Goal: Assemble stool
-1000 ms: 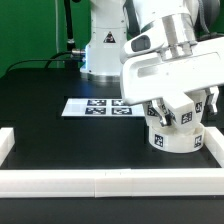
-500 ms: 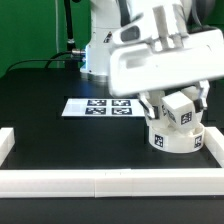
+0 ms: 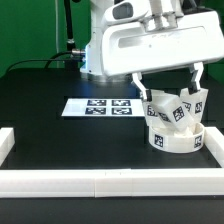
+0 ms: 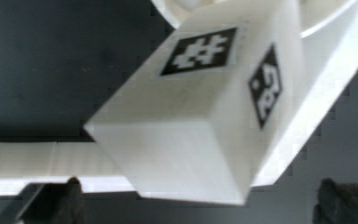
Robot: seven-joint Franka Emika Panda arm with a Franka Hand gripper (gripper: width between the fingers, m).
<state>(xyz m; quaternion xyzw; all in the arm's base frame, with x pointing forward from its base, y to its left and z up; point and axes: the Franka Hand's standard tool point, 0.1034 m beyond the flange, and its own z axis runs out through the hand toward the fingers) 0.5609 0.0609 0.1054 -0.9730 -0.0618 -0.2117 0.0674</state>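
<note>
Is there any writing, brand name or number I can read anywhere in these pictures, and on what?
No readable words or numbers anywhere.
Marker board: only black-and-white square tags, patterns rather than text.
Stool legs and seat: the same kind of tags, no lettering.
Robot base: a small dark triangular sign, too small to read.

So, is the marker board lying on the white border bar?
No, the marker board lies flat on the black table, well apart from the white border bar.

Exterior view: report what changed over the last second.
The gripper rose off the stool with its jaws wide open, leaving the legs leaning between them, one end in the seat. The seat, marker board and border bars stayed put.
</note>
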